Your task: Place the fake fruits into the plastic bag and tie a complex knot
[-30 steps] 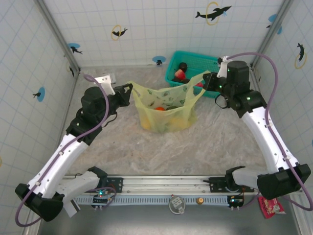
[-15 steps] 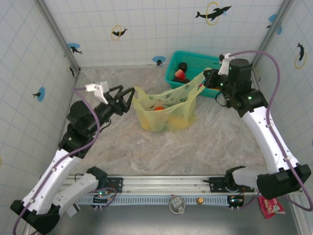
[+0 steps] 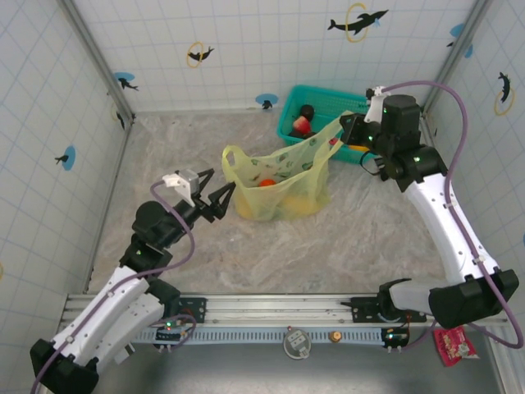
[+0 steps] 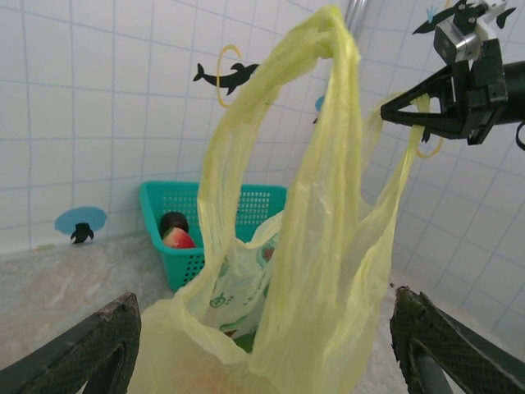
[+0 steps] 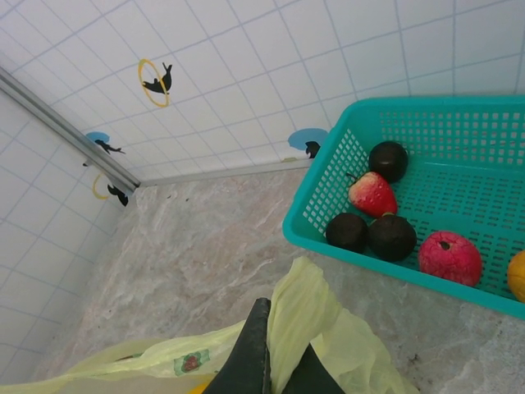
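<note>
**Free bag handle stands ahead of the open left pincer**

The bag (image 3: 283,182) is set just in front of the basket (image 3: 328,90), on its near side, and is drawn out along a line running from the basket's near rim away to the left. One handle is clamped in the right pincer (image 3: 344,134), whose jaws are closed on it above that rim. The free handle (image 4: 328,164) is seen standing upright at the end of the bag farthest from the basket, its long axis rising from the bag's mouth.

The left pincer (image 3: 220,187) is held with its jaws wide apart and empty, beyond the bag on the side away from the basket, and is judged the nearer arm to that handle. Whether the loop is already between the jaws or just ahead of them cannot be told surely.

The bag is thin, yellow-green and crinkled, with orange and yellow fruits (image 3: 267,181) showing through it. More fruits are left in the basket, and no knot is tied.
</note>
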{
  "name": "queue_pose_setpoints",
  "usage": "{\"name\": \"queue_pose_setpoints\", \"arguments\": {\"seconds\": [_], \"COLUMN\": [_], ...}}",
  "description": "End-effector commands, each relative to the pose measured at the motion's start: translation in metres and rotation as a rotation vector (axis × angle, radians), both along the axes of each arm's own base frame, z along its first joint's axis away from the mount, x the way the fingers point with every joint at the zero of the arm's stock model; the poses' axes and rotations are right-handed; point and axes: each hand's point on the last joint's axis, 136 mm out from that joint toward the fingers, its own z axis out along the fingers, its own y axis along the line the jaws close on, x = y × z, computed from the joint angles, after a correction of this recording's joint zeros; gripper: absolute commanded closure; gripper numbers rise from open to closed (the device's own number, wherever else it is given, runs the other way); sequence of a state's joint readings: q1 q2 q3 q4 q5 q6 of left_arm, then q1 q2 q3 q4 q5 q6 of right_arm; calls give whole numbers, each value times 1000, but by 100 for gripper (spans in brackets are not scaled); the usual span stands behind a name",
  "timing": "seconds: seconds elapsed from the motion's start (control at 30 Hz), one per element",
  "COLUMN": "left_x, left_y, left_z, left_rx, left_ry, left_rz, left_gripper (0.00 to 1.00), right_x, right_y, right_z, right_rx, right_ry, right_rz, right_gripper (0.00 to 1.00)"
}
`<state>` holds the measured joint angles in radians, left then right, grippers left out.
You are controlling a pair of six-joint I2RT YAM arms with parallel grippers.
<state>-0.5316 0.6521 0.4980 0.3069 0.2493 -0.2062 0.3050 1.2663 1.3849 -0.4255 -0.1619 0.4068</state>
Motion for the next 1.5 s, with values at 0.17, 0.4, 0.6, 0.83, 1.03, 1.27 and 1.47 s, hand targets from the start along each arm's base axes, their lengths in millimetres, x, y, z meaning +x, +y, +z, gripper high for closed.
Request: {"name": "queue_pose_setpoints", "arguments": {"seconds": [0.17, 0.4, 0.6, 0.83, 1.03, 1.27, 1.47], "left_x": [23, 50, 66, 74, 75, 73, 72], "left_y": [-24, -32, -40, -42, -41, -44, -47], "left_z": [35, 38, 40, 34, 28, 30, 38], "left_rx": [-27, -79, -103, -67, -43, -48, -39], "left_ry": [-209, -213, -207, -196, -179, -173, -187], "left_rz": [-36, 3, 8, 42, 62, 50, 40], "left_gripper": [21, 25, 55, 89, 90, 87, 87], "right_x": [-2, -5, -10, -30, -52, -76, -95], "right_y": [3, 6, 6, -9, -40, 11, 77], "right_z": [17, 15, 9, 16, 44, 83, 112], "right_rx": [4, 5, -8, -46, -78, 106, 355], "right_ry": [-38, -34, -25, -44, -142, -189, -167], "right_rz": [36, 62, 67, 15, -106, 88, 240], "right_gripper": [100, 100, 93, 46, 38, 53, 59]}}
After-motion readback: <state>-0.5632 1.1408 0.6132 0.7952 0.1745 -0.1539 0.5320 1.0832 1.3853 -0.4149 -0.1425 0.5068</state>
